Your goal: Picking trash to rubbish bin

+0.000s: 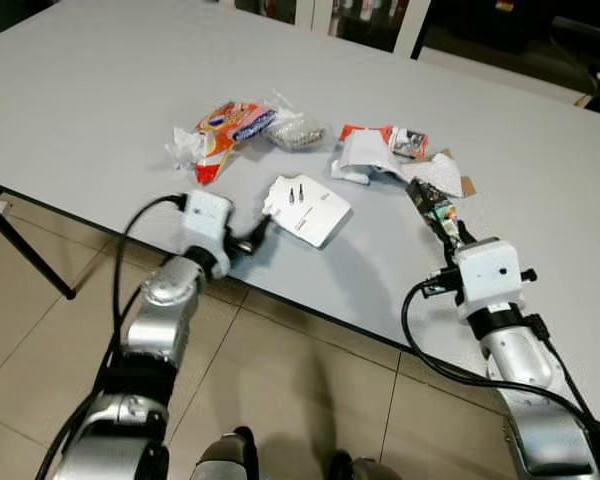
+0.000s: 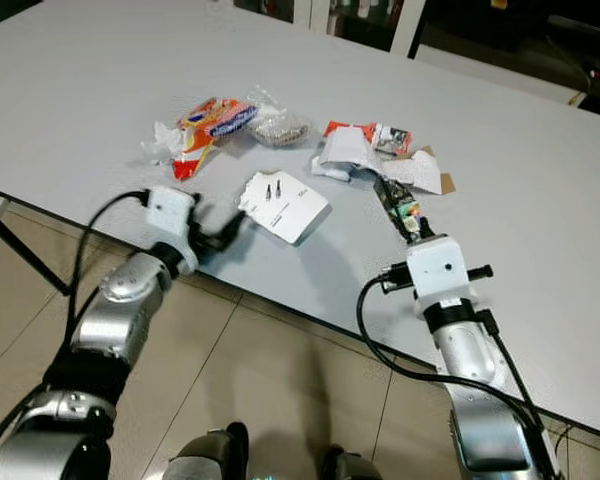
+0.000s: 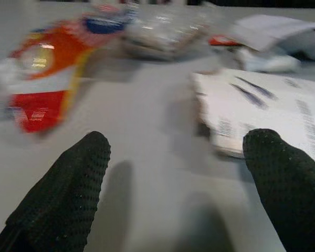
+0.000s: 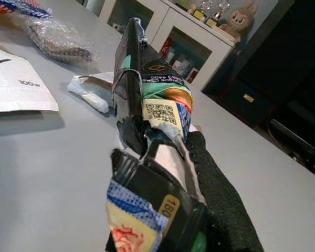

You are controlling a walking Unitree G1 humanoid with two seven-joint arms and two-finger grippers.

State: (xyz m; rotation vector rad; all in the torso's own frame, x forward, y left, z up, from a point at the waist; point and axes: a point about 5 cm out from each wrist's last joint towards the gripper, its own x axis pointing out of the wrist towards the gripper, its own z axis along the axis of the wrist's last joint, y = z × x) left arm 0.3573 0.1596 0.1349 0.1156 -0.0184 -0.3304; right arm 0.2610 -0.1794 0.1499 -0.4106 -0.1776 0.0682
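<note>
On the grey table [image 1: 100,90], scattered trash [image 1: 235,125].

Both silver arms reach forward over the near edge. The left tool [image 1: 257,236] has its two black fingers [image 3: 68,194] spread apart; the right tool [image 1: 442,222], farther right, is clamped tight.

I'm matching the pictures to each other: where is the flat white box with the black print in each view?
Left eye: white box, table's near middle.
Right eye, same spot.
Left wrist, beyond one finger.
Right wrist: its corner at the edge.
Shared landmark: orange snack packet.
</note>
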